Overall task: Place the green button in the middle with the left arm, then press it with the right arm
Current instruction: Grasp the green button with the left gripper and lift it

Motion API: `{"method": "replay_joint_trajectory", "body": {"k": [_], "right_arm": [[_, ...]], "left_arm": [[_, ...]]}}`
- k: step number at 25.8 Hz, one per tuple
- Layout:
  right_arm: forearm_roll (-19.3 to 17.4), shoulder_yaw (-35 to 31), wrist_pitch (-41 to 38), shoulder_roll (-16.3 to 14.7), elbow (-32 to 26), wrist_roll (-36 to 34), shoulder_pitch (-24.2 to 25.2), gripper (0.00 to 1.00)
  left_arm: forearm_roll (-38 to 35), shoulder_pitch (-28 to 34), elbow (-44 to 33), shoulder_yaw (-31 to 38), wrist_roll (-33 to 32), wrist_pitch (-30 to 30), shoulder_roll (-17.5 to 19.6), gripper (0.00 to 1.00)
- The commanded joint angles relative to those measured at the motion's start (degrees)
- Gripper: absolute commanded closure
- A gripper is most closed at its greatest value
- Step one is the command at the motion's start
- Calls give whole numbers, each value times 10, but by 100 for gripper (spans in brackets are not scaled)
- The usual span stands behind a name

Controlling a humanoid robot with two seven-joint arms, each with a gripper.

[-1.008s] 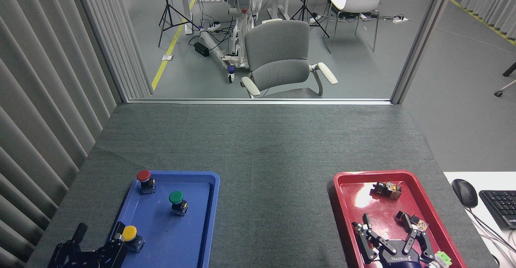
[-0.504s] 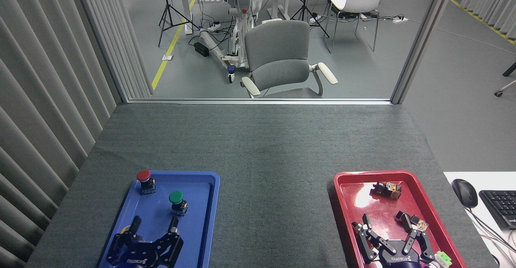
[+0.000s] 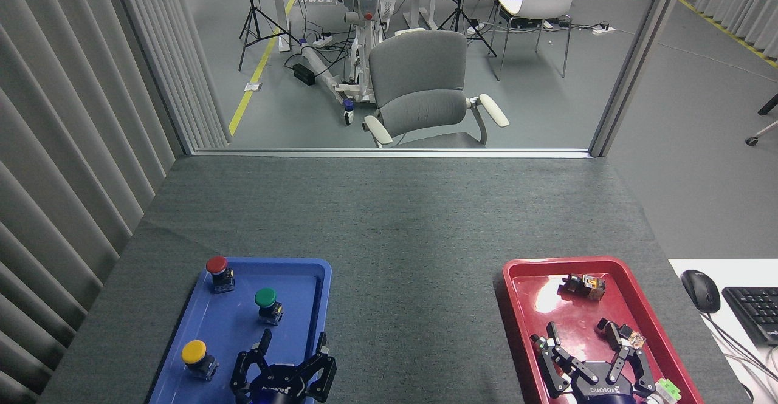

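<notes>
Down at the lower left of the frame, your left gripper (image 3: 293, 342) is hovering over the near right part of the shallow blue plastic tray (image 3: 307, 266), its black fingers spread wide apart and gripping nothing. The small green button (image 3: 267, 304), with its round green mushroom cap on a short black blocky base, is standing upright inside that blue tray, a little above and left of your left gripper in the frame, close to it but not touching. The fingertips are pointing up the frame, slightly to the right of the button.

The red-capped push-button (image 3: 218, 272) is sitting in the tray's upper left corner, and the yellow-capped push-button (image 3: 199, 358) is standing lower left in the tray, just beside your left gripper's body.

The middle (image 3: 413, 258), the dark grey felt-like table covering, is stretching between the two trays at frame centre, with the green button well apart from it.

At the lower right of the frame, your right gripper (image 3: 589, 340) is resting over the glossy red plastic tray (image 3: 509, 294), fingers splayed open and holding nothing. A small dark block with orange parts (image 3: 583, 285) is lying in the upper part of that tray, and another small piece (image 3: 632, 336) is sitting right next to the gripper's right finger.
</notes>
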Motion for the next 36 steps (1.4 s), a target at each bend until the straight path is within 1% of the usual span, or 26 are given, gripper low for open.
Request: {"method": "replay_joint_trajectory", "body": {"k": [1,5,10,15,26,36], "right_arm": [[0,1,0,0,0,0,0,1],[0,1,0,0,0,-1,1,1],[-1,1,1,0,0,-1,1,1],[0,1,0,0,0,-1,3,1],[0,1,0,0,0,-1,3,1],[-1,1,0,-1,0,-1,7,1]], "left_arm": [[6,-40,63,-7,2,1,-11,1],[17,-69,106,-3,2,4,-18,1],[51,-97,149,-2,2,1,-18,1],[86,-100,165,14,25,1,-7,1],[88,-149,252,18,27,-20,-7,1],[89,-175,297,34,28,-40,-8,2]]}}
